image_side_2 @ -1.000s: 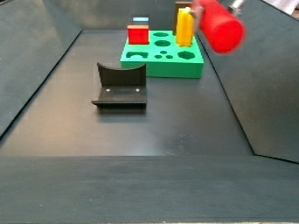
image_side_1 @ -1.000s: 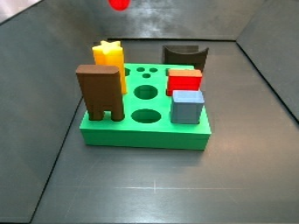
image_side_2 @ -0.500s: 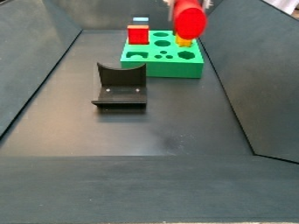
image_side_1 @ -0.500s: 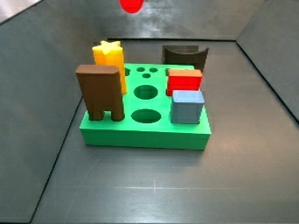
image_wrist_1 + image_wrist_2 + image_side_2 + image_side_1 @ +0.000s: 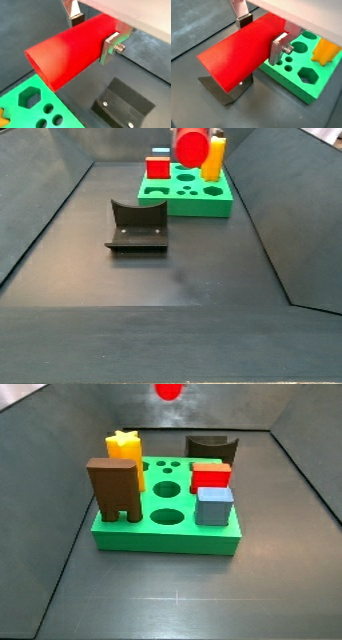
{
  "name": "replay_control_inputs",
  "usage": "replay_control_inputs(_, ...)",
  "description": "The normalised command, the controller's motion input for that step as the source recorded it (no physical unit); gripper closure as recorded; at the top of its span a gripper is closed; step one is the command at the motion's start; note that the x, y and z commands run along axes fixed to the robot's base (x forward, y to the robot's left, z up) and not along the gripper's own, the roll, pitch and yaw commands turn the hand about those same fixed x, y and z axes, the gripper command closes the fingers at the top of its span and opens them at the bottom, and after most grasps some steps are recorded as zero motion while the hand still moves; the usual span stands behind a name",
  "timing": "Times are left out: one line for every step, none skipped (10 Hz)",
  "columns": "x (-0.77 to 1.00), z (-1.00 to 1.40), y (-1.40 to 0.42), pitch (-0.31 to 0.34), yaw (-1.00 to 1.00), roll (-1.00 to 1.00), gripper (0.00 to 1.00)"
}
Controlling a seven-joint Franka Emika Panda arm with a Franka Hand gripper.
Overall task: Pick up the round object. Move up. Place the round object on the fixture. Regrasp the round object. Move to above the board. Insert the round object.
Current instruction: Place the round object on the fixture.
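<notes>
Moved since a second ago: red cylinder peg [image 5: 194, 148] now in front of the green board [image 5: 187, 196] in a side view, no longer off to the right near the wall; in a side view [image 5: 168, 391], shifted rightward along the top edge, only the lower tip showing. Held in the air, clear of everything below. Clamped across its side by the gripper [image 5: 93, 31], silver finger plates with dark pads pressed on opposite flanks in both wrist views [image 5: 261, 34], peg jutting out well past the fingers. Gripper body itself not visible in either side view.

Below the peg in a wrist view: fixture [image 5: 224, 90] and a corner of the board [image 5: 308, 75] with its round and hexagonal holes, plus the yellow star block [image 5: 326, 51] standing in it.

On the board in a side view: brown arch-legged block [image 5: 116, 487], yellow star block [image 5: 123, 452], red cube [image 5: 211, 478], blue-grey block [image 5: 214, 506], several round holes open. Fixture [image 5: 138, 224] on the dark floor, a short way apart from the board, notch facing up.
</notes>
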Motion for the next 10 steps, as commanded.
replay_control_inputs(0.89,0.02,-0.06,0.148,0.03,0.03,1.00)
replay_control_inputs(1.00,-0.12,0.20,-0.005,0.10,-1.00,1.00)
replay_control_inputs(1.00,-0.13,0.23,-0.006,0.09,-1.00,1.00)
replay_control_inputs(1.00,-0.11,0.22,-0.005,0.07,-1.00,1.00)
replay_control_inputs(1.00,-0.08,0.16,0.008,0.06,-1.00,1.00)
replay_control_inputs(1.00,-0.07,0.14,0.020,0.06,-1.00,1.00)
replay_control_inputs(0.91,-0.03,0.11,0.052,0.05,-1.00,1.00)
replay_control_inputs(0.81,-0.02,0.09,0.070,0.04,-1.00,1.00)
replay_control_inputs(0.69,-0.03,0.06,0.089,0.02,-1.00,1.00)
replay_control_inputs(0.63,-0.02,0.06,0.097,0.01,-1.00,1.00)
